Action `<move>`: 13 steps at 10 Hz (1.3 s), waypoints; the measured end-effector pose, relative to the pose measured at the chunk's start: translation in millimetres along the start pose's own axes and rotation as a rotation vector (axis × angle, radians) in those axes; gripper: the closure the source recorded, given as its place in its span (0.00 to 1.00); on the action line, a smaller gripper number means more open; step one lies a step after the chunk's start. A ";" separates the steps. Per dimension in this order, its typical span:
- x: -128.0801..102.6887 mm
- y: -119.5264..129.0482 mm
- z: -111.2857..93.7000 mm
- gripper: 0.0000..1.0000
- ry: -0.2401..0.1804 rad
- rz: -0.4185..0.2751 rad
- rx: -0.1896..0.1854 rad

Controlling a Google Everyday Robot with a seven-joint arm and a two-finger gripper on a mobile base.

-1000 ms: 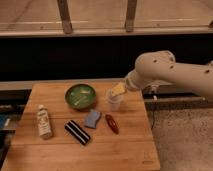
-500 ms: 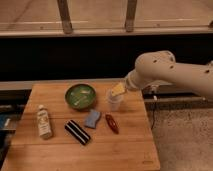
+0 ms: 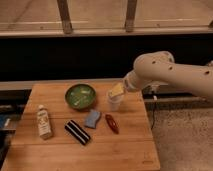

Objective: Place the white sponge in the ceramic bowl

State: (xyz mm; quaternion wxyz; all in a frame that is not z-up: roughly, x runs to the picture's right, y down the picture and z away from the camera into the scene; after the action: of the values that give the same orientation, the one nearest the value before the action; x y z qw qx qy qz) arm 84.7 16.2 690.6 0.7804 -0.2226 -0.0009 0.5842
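The white sponge (image 3: pixel 92 118) lies flat on the wooden table (image 3: pixel 127 150), a pale bluish pad just in front of the ceramic bowl (image 3: pixel 80 95). The bowl is round, glossy green, with yellowish marks inside, and stands at the back middle of the table. My gripper (image 3: pixel 116 90) hangs at the end of the white arm (image 3: pixel 165 72) that reaches in from the right. It sits right above a small translucent cup (image 3: pixel 114 103), to the right of the bowl and up-right of the sponge.
A white bottle (image 3: pixel 44 122) lies at the left of the table. A black block with white stripes (image 3: pixel 78 132) lies left of the sponge. A small dark red object (image 3: pixel 111 123) lies to its right. A dark wall with rails stands behind the table.
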 end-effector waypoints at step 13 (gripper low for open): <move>-5.2 76.6 83.2 0.20 0.092 -0.073 -0.071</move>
State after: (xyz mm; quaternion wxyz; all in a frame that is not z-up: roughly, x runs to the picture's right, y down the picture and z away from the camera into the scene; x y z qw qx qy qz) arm -8.6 57.0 740.1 0.7922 -0.2765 0.0061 0.5440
